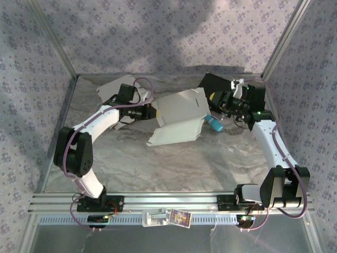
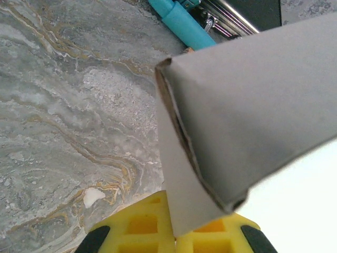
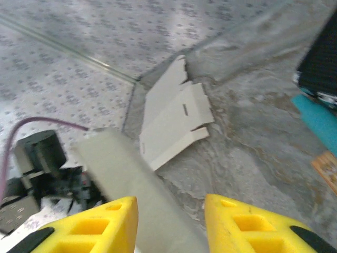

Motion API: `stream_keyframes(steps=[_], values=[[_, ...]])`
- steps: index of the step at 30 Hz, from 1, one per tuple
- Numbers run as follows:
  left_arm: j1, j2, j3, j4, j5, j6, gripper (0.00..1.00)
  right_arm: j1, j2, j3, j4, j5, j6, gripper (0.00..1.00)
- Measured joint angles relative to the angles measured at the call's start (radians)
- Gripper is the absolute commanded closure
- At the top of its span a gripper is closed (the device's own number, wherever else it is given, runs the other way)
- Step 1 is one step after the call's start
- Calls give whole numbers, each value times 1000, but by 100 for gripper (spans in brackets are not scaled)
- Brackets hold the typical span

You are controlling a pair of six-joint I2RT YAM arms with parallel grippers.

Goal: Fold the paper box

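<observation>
From above, we see the paper box (image 1: 179, 118) half formed near the middle of the table (image 1: 158, 163), one panel raised and a flap trailing toward the near side. The left hand (image 1: 150, 112) meets its left edge and the right hand (image 1: 216, 105) sits at its right edge. A teal tool (image 1: 213, 125) lies just beside the box, and a spare flat blank (image 1: 108, 89) rests at the back left.

From the left wrist, we find the left hand (image 2: 174, 232) pressed together on a thin flap of the box (image 2: 253, 105), which runs down between the yellow fingers (image 2: 131, 229). A folded corner stands just above them.

From the right wrist, the right hand (image 3: 171, 226) is partly open, with a grey panel of the box (image 3: 131, 179) lying in the gap. We see no sign that it is pinched. The blank (image 3: 174, 121) lies beyond, against the back wall.

We judge the fold to be in its early middle: one side is held while a wall is being raised. Next, we think the right hand must close on its panel, or push it, to turn it along the crease while the left keeps the box steady.
</observation>
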Motion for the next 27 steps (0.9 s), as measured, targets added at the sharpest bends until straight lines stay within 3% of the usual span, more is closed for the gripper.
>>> stream_keyframes(steps=[8,13,27], values=[[3,13,13,-24,34,3,100,24,8,5,-35,-32,-62,61],[3,13,15,-35,41,11,100,-14,9,5,-42,-34,-71,65],[6,13,15,-50,48,14,100,-8,35,5,-46,-71,-106,62]])
